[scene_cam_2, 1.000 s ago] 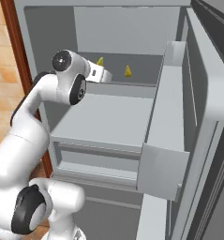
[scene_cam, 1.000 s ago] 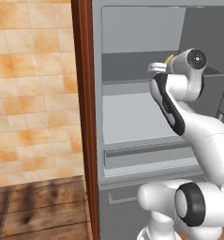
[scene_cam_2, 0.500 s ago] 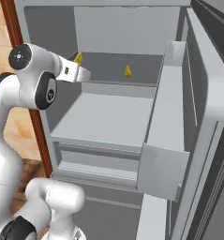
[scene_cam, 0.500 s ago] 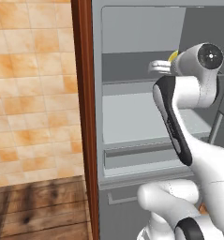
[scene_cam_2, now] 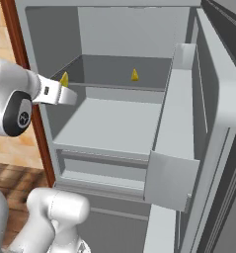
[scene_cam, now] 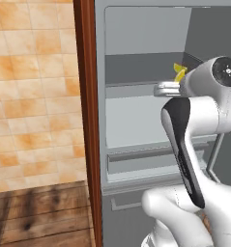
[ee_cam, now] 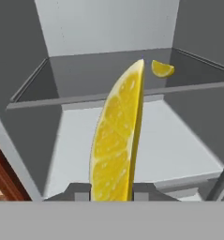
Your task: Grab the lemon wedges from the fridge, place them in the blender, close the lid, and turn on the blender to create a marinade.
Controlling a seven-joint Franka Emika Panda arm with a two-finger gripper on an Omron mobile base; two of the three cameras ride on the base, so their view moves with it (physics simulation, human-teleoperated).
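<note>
I've got one of the lemon wedges (ee_cam: 115,140) pinched in the hand (ee_cam: 111,191) right now. It stands tall between the two fingertips (ee_cam: 78,191), cut face turned to the camera, rind edge on the left. From the right base camera the same wedge (scene_cam_2: 64,79) pokes up as a small yellow tip at the end of the hand (scene_cam_2: 60,94), which sits at the left front of the fridge (scene_cam_2: 119,123) opening, level with the upper shelf (scene_cam_2: 124,71). The left base camera shows its yellow tip (scene_cam: 179,73) just above the hand (scene_cam: 165,89). So the hand is closed on this wedge, gripping it low down; that leaves most of the fruit sticking out, and I'd say it's a fair hold for carrying.

The second wedge (ee_cam: 162,68) lies on the upper shelf (ee_cam: 108,70) towards the back right, well apart from the one I'm holding. On the right base camera it's the small yellow point (scene_cam_2: 134,75) near the middle of that shelf.

The fridge door (scene_cam_2: 208,113) hangs wide open on the right with its door bins facing in, which is what gives me room to reach. The lower shelf (scene_cam_2: 112,126) sits bare below, drawers (scene_cam_2: 104,165) under it.

To the left, a brown wooden edge (scene_cam: 85,120) and tiled wall (scene_cam: 32,87). No brand, label or writing I can read anywhere.

My judgement: first wedge fetched, blender step next, second wedge to come.
</note>
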